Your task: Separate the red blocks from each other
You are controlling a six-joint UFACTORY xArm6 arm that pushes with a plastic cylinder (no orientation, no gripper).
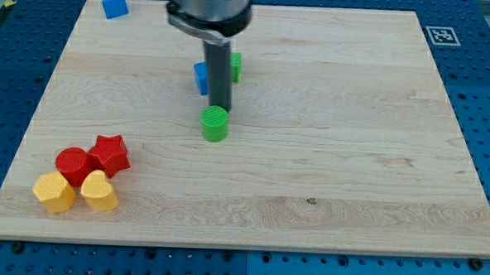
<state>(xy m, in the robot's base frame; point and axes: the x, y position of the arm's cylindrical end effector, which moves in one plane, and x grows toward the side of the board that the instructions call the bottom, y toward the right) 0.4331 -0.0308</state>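
**Red pair touching at lower left, my tip by the green cylinder**

Nearest the view's bottom, in the lower left of the wooden board [325, 199], sit two yellow blocks: a yellow hexagonal block [53, 192] and, just to its right and touching it, a yellow heart-shaped block [99, 191]. Right above them lie the two red blocks. The red cylinder [72, 165] rests against the tops of both yellow pieces, and the red star block [109, 155] sits just to its upper right, touching it. All four form one tight cluster, so the reds are not apart.

Further up, near the centre of the frame and well apart from that cluster, stands a green cylinder [215, 123]. My tip [220, 109] comes down just behind its top edge, at or very close to it; whether they touch cannot be told. The arm carries no jaws, only this dark rod.

Behind the rod, a blue block [200, 77] shows on its left side and a second green block [235, 67] on its right, both partly hidden, their shapes unclear.

Farthest, in the upper left corner of the board, sits another blue block [113, 3]. A black-and-white marker [441, 35] lies at the upper right corner.
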